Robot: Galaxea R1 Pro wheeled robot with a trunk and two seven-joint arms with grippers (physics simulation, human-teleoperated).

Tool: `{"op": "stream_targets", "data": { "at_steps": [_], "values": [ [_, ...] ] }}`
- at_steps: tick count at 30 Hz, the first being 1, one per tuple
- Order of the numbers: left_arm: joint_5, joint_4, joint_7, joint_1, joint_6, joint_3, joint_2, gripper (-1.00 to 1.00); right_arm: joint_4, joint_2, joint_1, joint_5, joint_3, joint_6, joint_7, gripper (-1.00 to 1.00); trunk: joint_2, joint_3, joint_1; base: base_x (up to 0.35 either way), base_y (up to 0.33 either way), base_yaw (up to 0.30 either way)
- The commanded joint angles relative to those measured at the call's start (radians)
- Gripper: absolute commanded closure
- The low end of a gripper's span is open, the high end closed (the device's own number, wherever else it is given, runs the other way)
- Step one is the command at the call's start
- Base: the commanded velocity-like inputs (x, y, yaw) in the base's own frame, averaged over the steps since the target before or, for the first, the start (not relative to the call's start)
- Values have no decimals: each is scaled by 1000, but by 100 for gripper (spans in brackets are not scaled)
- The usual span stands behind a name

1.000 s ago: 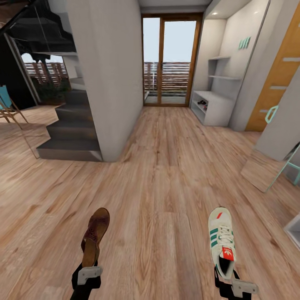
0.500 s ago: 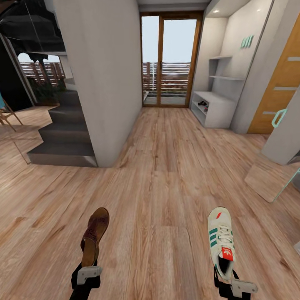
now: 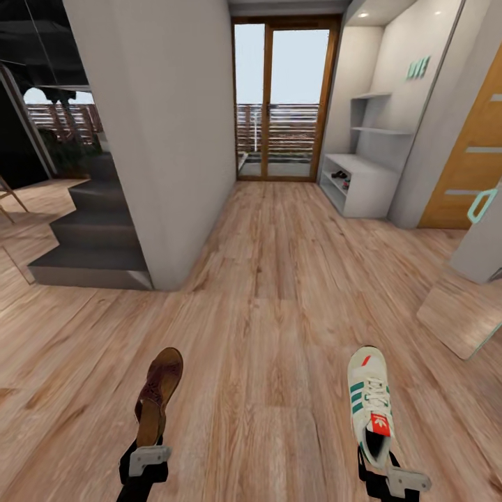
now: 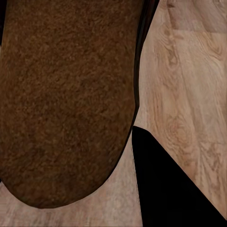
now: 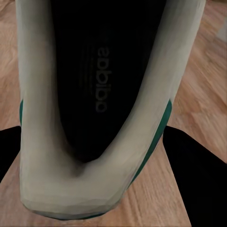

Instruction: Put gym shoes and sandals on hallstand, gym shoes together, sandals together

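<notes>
My left gripper [image 3: 148, 446] is shut on the heel end of a brown sandal [image 3: 159, 397], held toe forward above the corridor floor [image 3: 279, 279]. In the left wrist view the sandal's sole [image 4: 66, 94] is close up beside one dark finger [image 4: 170, 189]. My right gripper [image 3: 380, 466] is shut on the heel of a white gym shoe [image 3: 371, 408] with green stripes. Its dark inside [image 5: 94, 94] sits between black fingers [image 5: 198, 175]. The pale-grey hallstand [image 3: 369, 185] stands far ahead on the right, with small dark items [image 3: 339, 174] on a lower shelf.
A grey wall block [image 3: 167, 139] and dark stairs [image 3: 90, 244] stand ahead on the left. A glass door [image 3: 282, 97] closes the corridor's far end. An orange door [image 3: 474, 167] and a pale panel [image 3: 481, 244] line the right side. Open floor runs between.
The whole view has shifted: the wall block and stairs have slid left and grown, so the camera has moved. Both grippers and their shoes keep the same places in the picture.
</notes>
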Motion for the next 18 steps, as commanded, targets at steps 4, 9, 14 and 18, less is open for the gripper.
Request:
{"op": "stream_targets", "data": {
  "at_steps": [4,9,14,18],
  "values": [
    [0,0,11,-1,-2,-8,2,100,0,0,0,-8,9,-3,-3,100,0,-1,0,335,-87,0],
    [0,0,11,-1,-2,-8,2,100,0,0,0,-8,9,-4,-3,100,0,-1,0,335,-86,0],
    [0,0,11,-1,-3,-8,2,100,0,0,0,-8,9,-4,-3,100,0,-1,0,335,-86,0],
    [0,0,11,-1,-3,-8,2,100,0,0,0,-8,9,-4,-3,100,0,-1,0,335,-86,0]
  ]
}}
